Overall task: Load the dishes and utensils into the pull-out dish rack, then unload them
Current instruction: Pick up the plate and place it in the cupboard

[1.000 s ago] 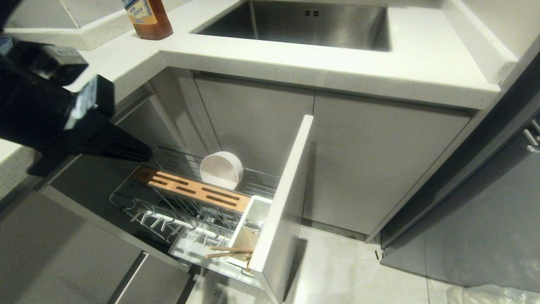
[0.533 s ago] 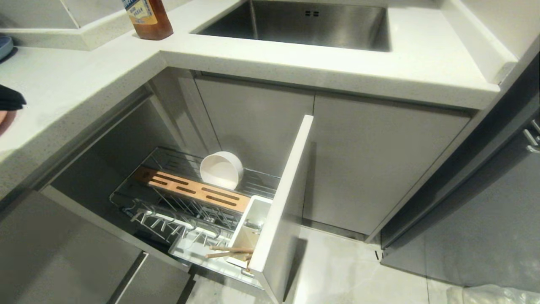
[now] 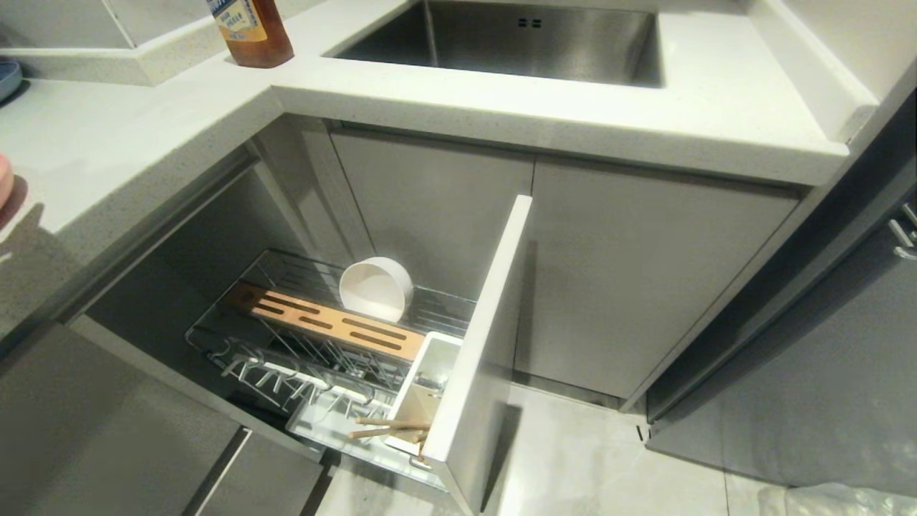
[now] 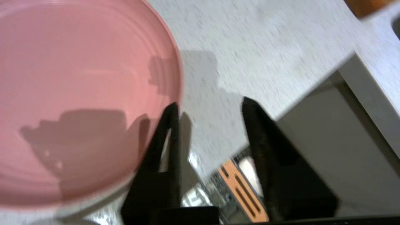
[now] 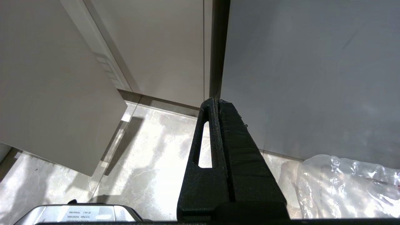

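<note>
The pull-out dish rack (image 3: 337,358) stands pulled out under the counter, its pale front panel (image 3: 480,344) on the right. A cream-white bowl (image 3: 375,288) lies tipped on its side at the back of the wire basket. Wooden chopsticks (image 3: 387,428) poke out of the white caddy (image 3: 423,390). The pink plate (image 4: 78,93) lies flat on the white counter; only a sliver (image 3: 3,179) reaches the head view's left edge. My left gripper (image 4: 209,106) hovers open over the counter just beside the plate's rim, nothing between its fingers. My right gripper (image 5: 216,101) is held shut well above the floor. The fork does not show.
A steel sink (image 3: 516,36) is set in the counter (image 3: 645,122), with an amber bottle (image 3: 251,32) at its left corner. Plain cabinet doors (image 3: 645,279) stand behind the rack. A crumpled plastic bag (image 5: 347,184) lies on the tiled floor.
My left arm has swung from above the rack out past the head view's left edge. A pink plate sliver now shows there.
</note>
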`<state>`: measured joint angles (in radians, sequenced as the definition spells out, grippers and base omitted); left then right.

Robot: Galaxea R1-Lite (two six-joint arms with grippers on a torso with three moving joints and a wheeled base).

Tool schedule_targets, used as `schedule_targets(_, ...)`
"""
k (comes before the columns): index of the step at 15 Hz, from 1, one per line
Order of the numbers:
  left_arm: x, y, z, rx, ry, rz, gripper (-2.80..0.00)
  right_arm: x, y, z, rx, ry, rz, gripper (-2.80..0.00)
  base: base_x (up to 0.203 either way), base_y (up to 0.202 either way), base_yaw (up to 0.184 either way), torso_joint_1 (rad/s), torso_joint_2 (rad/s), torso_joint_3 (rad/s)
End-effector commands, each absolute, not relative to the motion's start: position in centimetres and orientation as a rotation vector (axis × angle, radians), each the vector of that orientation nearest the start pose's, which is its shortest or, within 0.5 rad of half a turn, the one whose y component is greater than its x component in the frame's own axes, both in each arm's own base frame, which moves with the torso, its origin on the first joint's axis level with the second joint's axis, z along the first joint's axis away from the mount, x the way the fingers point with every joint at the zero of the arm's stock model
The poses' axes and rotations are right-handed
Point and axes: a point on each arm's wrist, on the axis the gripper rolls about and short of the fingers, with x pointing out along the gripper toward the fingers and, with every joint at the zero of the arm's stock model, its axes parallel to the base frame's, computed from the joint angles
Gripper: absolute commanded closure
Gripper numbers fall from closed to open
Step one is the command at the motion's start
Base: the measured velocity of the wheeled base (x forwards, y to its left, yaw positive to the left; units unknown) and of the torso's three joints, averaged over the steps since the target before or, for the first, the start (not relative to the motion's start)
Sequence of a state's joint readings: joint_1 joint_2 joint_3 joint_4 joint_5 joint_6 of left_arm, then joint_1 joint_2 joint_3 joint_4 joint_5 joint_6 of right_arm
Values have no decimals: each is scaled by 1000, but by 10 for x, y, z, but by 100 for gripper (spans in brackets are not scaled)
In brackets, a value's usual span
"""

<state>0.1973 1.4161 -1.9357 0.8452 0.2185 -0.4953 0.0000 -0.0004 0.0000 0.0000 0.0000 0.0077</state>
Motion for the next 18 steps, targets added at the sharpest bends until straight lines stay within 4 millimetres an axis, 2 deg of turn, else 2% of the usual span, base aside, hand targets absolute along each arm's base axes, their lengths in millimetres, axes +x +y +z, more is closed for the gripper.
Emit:
schedule_targets(1, 181, 48, 409, -487, 241, 533, -280, -23, 0, 75, 8, 0, 0, 0, 0, 0, 0, 0, 0, 0)
schedule_targets(10, 232, 68, 383, -384, 331, 691, -280, -23, 0, 75, 8, 0, 0, 0, 0, 0, 0, 0, 0, 0)
schedule_targets(18, 240, 71, 376, -346, 363, 722, -280, -23, 0, 75, 8, 0, 0, 0, 0, 0, 0, 0, 0, 0)
